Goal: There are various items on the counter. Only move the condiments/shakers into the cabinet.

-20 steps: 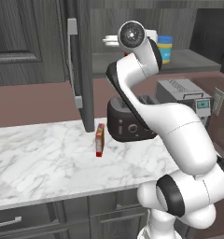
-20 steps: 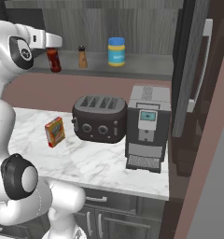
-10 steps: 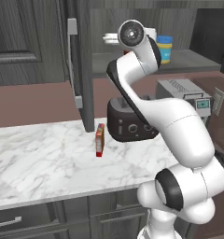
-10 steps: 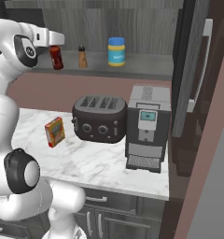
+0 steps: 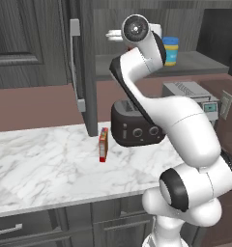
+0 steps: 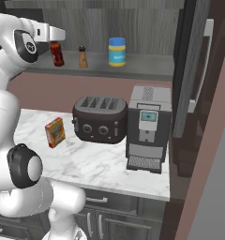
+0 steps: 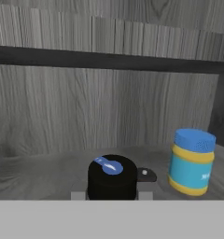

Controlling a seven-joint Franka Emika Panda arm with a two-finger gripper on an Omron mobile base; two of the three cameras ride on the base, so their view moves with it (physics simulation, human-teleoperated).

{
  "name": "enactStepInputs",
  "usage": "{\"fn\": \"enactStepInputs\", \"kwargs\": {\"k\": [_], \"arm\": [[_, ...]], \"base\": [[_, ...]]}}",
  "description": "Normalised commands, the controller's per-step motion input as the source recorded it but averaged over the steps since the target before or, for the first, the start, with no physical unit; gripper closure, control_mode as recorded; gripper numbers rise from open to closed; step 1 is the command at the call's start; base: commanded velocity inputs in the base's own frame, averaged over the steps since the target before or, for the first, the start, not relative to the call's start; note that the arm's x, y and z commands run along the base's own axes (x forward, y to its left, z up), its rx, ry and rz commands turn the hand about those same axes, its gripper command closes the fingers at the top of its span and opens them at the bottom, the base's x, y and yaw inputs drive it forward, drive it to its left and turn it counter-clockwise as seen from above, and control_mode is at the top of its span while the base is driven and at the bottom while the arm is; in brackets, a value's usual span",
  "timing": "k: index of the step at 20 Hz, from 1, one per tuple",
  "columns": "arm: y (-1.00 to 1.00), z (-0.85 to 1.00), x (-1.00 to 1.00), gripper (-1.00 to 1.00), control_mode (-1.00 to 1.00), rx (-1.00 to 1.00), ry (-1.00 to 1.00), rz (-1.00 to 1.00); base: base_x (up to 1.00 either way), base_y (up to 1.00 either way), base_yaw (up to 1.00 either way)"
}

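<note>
Right base view: the gripper (image 6: 57, 38) is clamped on the dark red bottle (image 6: 56, 54), which is held in the air above the cabinet shelf (image 6: 147, 68). At the bottle's three o'clock stand the brown shaker (image 6: 82, 57), then the blue-lidded jar (image 6: 116, 51). Down on the marble counter (image 6: 100, 164), at eight o'clock from the toaster (image 6: 99, 119), the red-orange box (image 6: 55, 132) stands upright. A coffee machine (image 6: 147, 127) sits just beside the toaster.

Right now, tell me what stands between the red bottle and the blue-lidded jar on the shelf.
The brown shaker stands between the red bottle and the jar, apart from both; the right base view shows it.
</note>
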Motion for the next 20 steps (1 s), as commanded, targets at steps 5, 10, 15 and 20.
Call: {"fn": "enactStepInputs", "kwargs": {"k": [5, 10, 15, 20], "arm": [[0.00, -0.29, 0.25, 1.00, -1.00, -0.05, 0.00, 0.00], [0.00, -0.17, 0.18, 1.00, -1.00, 0.00, 0.00, 0.00], [0.00, -0.01, 0.22, 1.00, -1.00, 0.00, 0.00, 0.00], [-0.01, 0.00, 0.18, 1.00, -1.00, 0.00, 0.00, 0.00]], "base": [[0.00, 0.00, 0.00], [0.00, 0.00, 0.00], [0.00, 0.00, 0.00], [0.00, 0.00, 0.00]]}}
